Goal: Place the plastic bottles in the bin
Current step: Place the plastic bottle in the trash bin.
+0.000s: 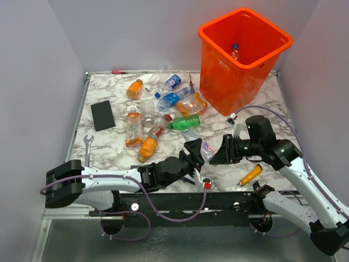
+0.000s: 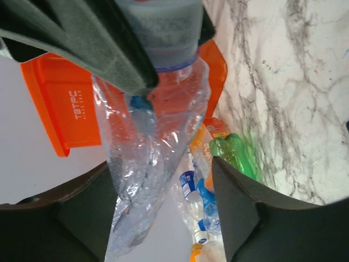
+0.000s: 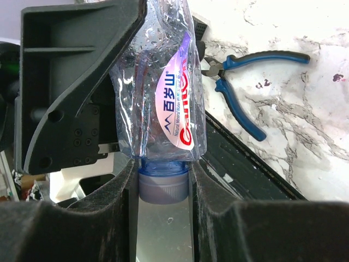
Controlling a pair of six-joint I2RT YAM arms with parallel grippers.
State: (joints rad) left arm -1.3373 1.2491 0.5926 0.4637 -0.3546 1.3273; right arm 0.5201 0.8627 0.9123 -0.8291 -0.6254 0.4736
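Far right on the table (image 1: 103,90), bin (image 1: 229,90) with a bottle (image 1: 235,51) in it, heap of bottles (image 1: 163,109) just left, pad (image 1: 102,115) and wrench (image 1: 88,148) further left, lifted bottle (image 1: 203,148) before the heap, pliers (image 3: 240,111) and screwdriver (image 1: 251,176) near the front edge.

The bin (image 1: 229,82) is bright orange. The table (image 1: 109,150) is white marble veined grey. The clear bottle (image 3: 163,82) bears a white label with red and blue print and a lilac cap. The pliers (image 3: 238,112) have blue handles.
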